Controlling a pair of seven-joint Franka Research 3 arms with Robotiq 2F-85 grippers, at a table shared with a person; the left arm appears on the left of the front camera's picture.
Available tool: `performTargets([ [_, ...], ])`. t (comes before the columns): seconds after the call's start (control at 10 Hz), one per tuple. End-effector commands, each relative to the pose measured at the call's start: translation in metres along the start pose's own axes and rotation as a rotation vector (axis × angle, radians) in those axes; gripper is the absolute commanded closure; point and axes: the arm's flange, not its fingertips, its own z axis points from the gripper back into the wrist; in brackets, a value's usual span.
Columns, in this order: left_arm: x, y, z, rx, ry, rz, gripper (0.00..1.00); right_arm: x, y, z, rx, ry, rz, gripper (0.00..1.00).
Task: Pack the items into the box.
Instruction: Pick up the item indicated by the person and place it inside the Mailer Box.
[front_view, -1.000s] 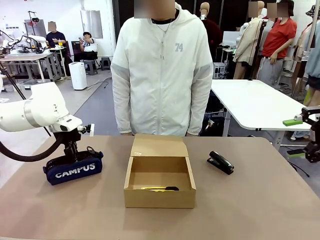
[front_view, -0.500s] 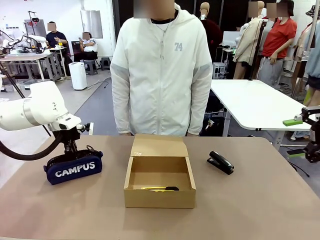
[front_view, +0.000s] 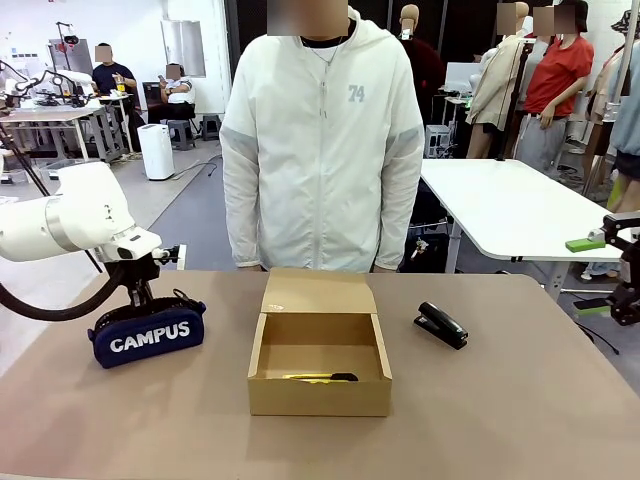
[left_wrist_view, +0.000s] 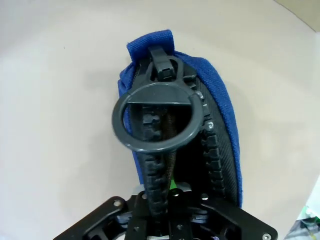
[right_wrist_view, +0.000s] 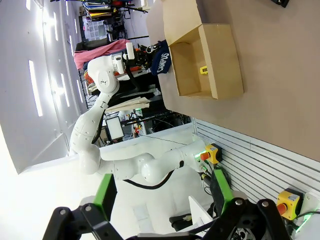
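The navy pouch (front_view: 148, 337) printed "CAMPUS" lies on the table's left side. My left gripper (front_view: 140, 298) comes down on its top and is shut on the pouch. In the left wrist view the fingers pinch the zip seam of the pouch (left_wrist_view: 220, 125) just behind the round zip pull (left_wrist_view: 157, 117). The open brown box (front_view: 320, 400) stands mid-table with the yellow-and-black knife (front_view: 320, 377) inside, against its near wall. To its right, on the table, lies the black stapler (front_view: 441, 325). My right gripper (front_view: 592, 272) hangs open beyond the table's right edge, green fingers (right_wrist_view: 106, 195) wide apart.
A person in a white jacket (front_view: 322, 150) stands at the far edge behind the box, hands down. The box's lid flap (front_view: 318, 291) lies folded back toward the person. A white table (front_view: 510, 205) stands off to the right.
My left gripper's jaws have closed on the top of the pouch. The pouch, box, stapler and right arm stay where they were.
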Motion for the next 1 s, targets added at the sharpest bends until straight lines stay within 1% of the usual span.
performTargets([
  [0.0, -0.006, 0.001, 0.007, -0.016, -0.052, -0.015, 1.0, -0.001, 0.001, 0.003, -0.002, 0.005, 0.014, 0.0],
  [0.2, -0.008, -0.002, 0.026, -0.016, -0.067, -0.013, 1.0, -0.001, 0.001, 0.003, -0.002, 0.005, 0.014, 0.0],
  [0.4, -0.016, -0.014, 0.092, -0.038, -0.125, 0.008, 1.0, -0.001, 0.001, 0.003, -0.002, 0.005, 0.014, 0.0],
  [0.5, -0.02, -0.027, 0.129, -0.034, -0.133, -0.015, 1.0, -0.001, 0.001, 0.003, -0.002, 0.005, 0.014, 0.0],
  [0.6, -0.023, -0.044, 0.16, -0.014, -0.133, -0.048, 1.0, -0.001, 0.001, 0.003, -0.002, 0.005, 0.014, 0.0],
  [0.7, -0.029, -0.055, 0.181, 0.051, -0.105, -0.013, 1.0, -0.001, 0.001, 0.003, -0.002, 0.005, 0.014, 0.0],
  [0.8, -0.039, -0.055, 0.188, 0.06, -0.11, 0.054, 1.0, -0.001, 0.001, 0.003, -0.002, 0.005, 0.014, 0.0],
  [0.9, -0.022, -0.048, 0.172, 0.012, -0.113, -0.009, 1.0, -0.001, 0.001, 0.003, -0.002, 0.005, 0.014, 0.0],
])
